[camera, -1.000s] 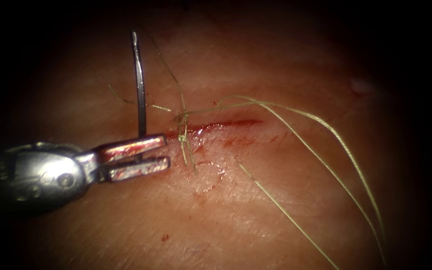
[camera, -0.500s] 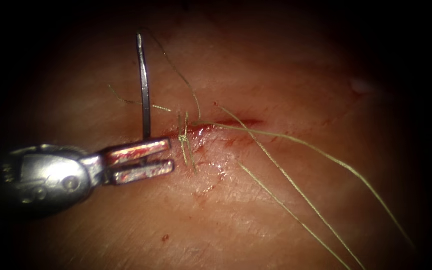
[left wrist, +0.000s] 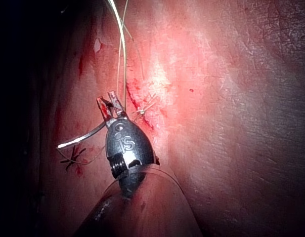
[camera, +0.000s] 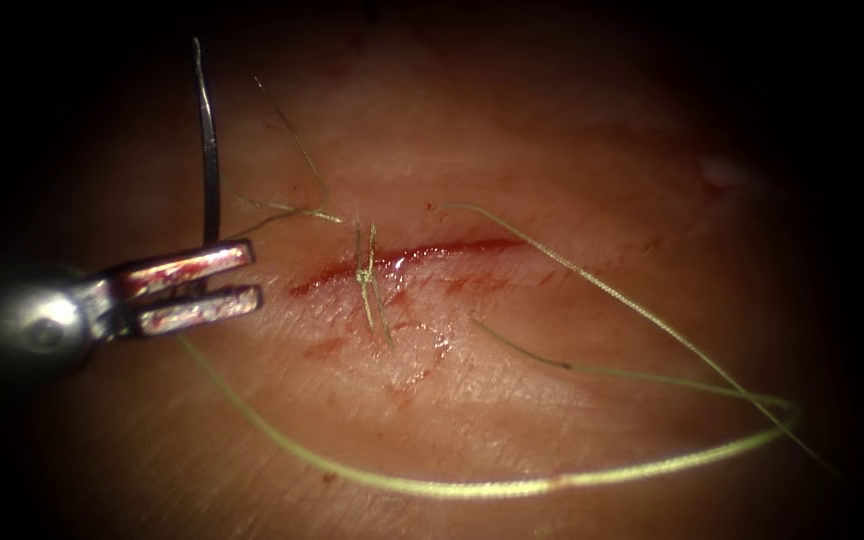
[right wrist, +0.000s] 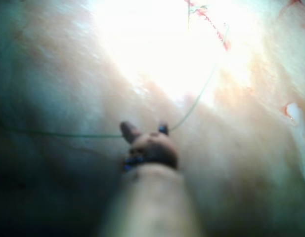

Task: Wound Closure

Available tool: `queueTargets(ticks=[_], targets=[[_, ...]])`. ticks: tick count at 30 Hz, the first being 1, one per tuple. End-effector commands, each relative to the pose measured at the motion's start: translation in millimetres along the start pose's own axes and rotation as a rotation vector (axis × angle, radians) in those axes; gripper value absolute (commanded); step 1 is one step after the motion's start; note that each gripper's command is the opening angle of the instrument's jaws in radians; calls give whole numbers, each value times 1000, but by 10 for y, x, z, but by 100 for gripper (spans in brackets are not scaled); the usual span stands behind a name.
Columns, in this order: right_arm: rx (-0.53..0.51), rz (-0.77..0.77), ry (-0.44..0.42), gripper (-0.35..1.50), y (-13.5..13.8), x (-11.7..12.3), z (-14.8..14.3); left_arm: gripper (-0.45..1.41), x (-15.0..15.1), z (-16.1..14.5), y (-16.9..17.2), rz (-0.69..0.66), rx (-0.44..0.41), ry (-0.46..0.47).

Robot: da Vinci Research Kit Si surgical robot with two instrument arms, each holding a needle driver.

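Your left hand (camera: 220, 283) grips the needle (camera: 209, 140) near one end, clear of the tissue (camera: 552, 150), left of the cut (camera: 402, 258) (a knot (camera: 363, 275) sits on it). Thread (camera: 432, 487) trails across the tissue. Your right hand (right wrist: 145, 129) is parted, holding nothing.

A pool of light falls at the centre, fading into darkness toward every edge.

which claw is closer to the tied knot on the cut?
Left. Left claw holds the curved steel needle just left of the knotted green stitch; right claw sits well back from it.
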Motion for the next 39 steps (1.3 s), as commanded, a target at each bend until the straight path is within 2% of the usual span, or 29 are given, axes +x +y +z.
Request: queueTargets(ticks=[1,2,5,12,15,16,17,25,33,39], targets=[[-9,2,20,135,12,5,10,-45,-5,7,-1,1,2,1],[-26,3,40,133,27,12,13,-45,-3,11,2,1,7,-2],[-68,3,49,133,43,19,21,-45,-1,16,5,1,10,-3],[-163,0,101,135,82,44,75,-45,2,29,15,4,-3,10],[-157,6,120,133,86,52,100,-45,1,31,17,6,-4,11],[-153,-1,128,130,87,53,118,-45,0,31,18,7,-4,11],[-153,-1,128,130,87,53,118,-45,0,31,18,7,-4,11],[-189,-17,137,130,96,40,183,-45,-1,34,24,11,-7,16],[-238,-6,160,133,123,43,221,-45,0,44,32,22,-21,22],[-251,-2,187,133,132,50,245,-45,0,46,34,18,-24,24]])
